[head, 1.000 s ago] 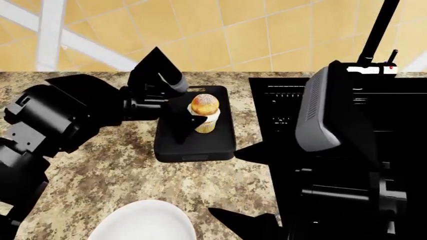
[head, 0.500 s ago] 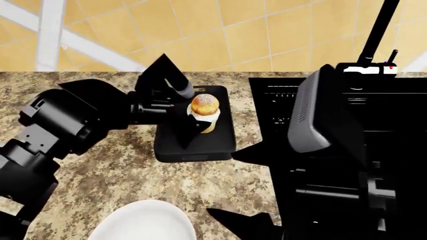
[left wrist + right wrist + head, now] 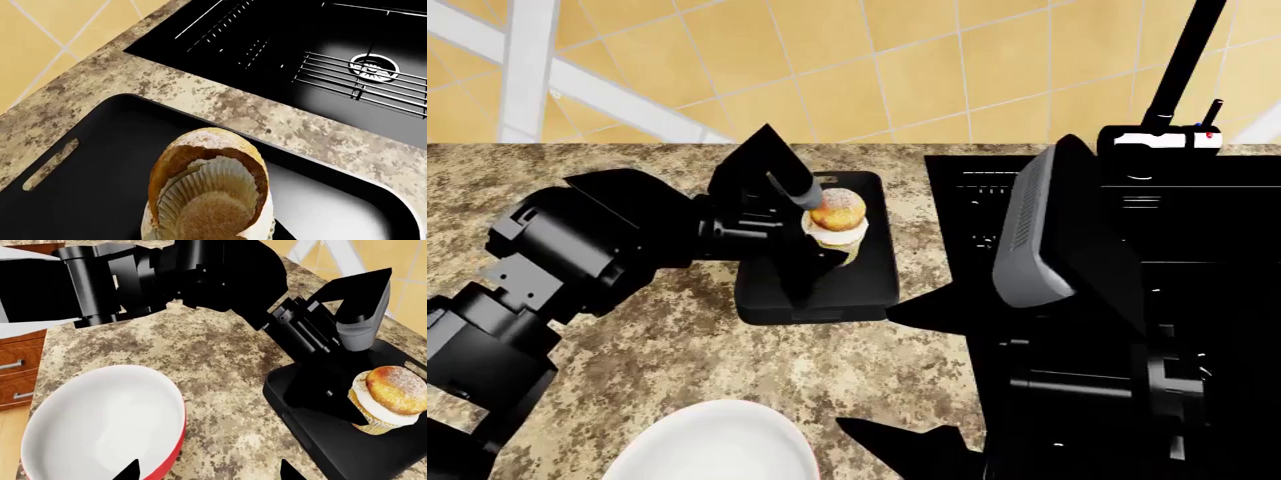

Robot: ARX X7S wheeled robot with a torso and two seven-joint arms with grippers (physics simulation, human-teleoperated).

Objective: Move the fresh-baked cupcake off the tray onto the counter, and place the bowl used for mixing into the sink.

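The cupcake (image 3: 837,212) stands slightly tilted on the black tray (image 3: 857,290), on the counter (image 3: 667,320). My left gripper (image 3: 817,228) is closed on it, one finger at each side. It fills the bottom of the left wrist view (image 3: 210,190), where the fingers are hidden. The right wrist view shows the cupcake (image 3: 390,392), the tray (image 3: 320,445) and the left gripper (image 3: 347,380). The bowl (image 3: 714,445), white inside and red outside (image 3: 100,425), sits at the counter's near edge. My right gripper (image 3: 208,472) is open just right of the bowl, over the counter. The sink (image 3: 988,200) is at the right.
A tan tiled wall (image 3: 894,60) runs behind the counter. A black faucet (image 3: 1181,60) rises at the sink's far right. The sink's drain (image 3: 373,67) shows in the left wrist view. Wooden drawers (image 3: 17,370) lie below the counter edge.
My left arm has pushed further in toward the tray and its fingers have closed in on the cupcake, which now leans a little. The right arm has shifted slightly left.
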